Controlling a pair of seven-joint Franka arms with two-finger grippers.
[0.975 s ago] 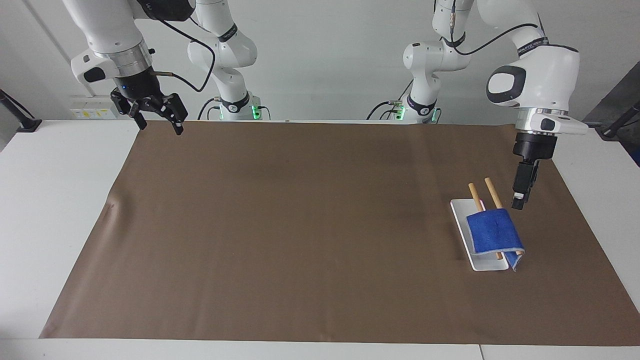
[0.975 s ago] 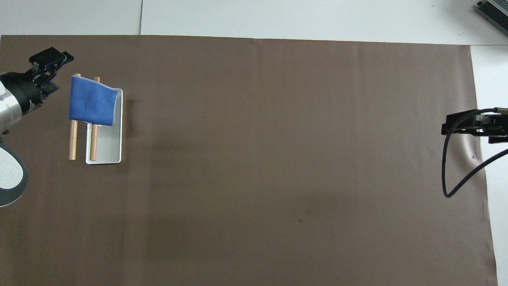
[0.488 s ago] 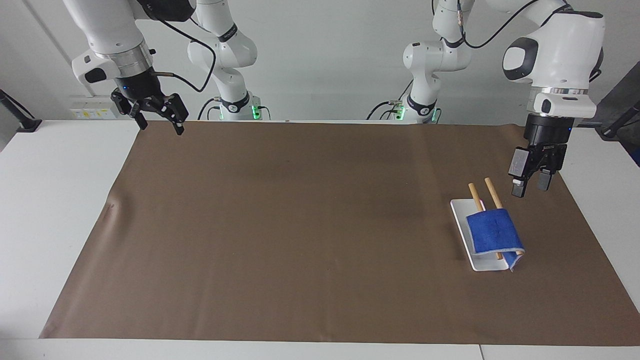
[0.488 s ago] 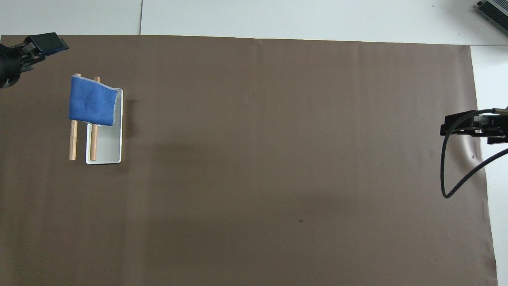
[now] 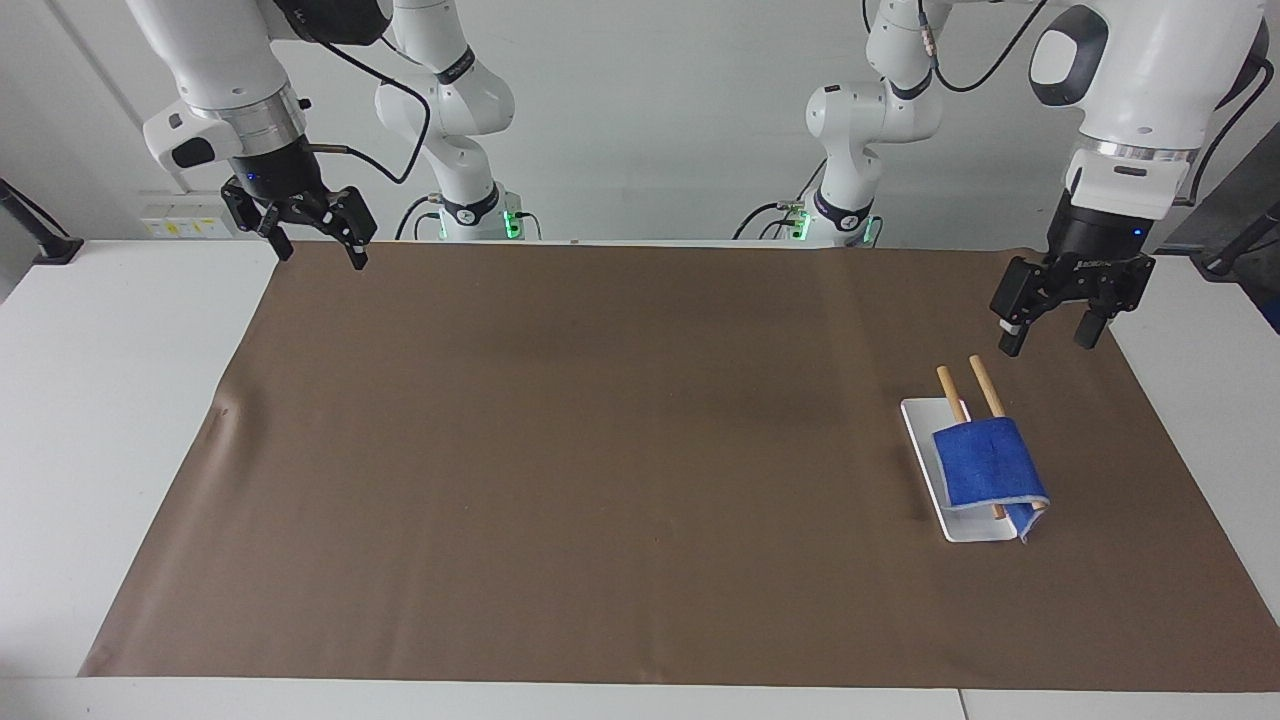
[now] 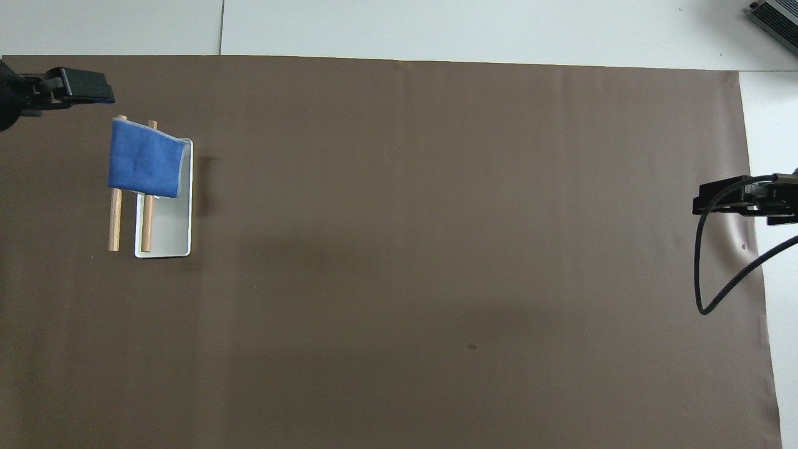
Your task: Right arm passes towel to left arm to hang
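The bright-blue towel (image 5: 988,463) hangs draped over two wooden rods (image 5: 985,385) of a small rack with a white base (image 5: 922,437), at the left arm's end of the table. It also shows in the overhead view (image 6: 145,158). One edge hangs down beside the base. My left gripper (image 5: 1048,338) is open and empty, up in the air over the brown mat, apart from the rods and towel. One of its fingers (image 6: 87,87) shows in the overhead view. My right gripper (image 5: 320,250) is open and empty, waiting over the mat's corner at the right arm's end.
A brown mat (image 5: 600,450) covers most of the white table (image 5: 110,400). The right gripper's black cable (image 6: 707,268) loops over the mat's edge. A grey device (image 6: 776,15) sits at the table's corner farthest from the robots.
My left gripper has risen and drawn away from the towel and rods, and has turned so both fingers show spread apart. The towel and the right arm have not moved.
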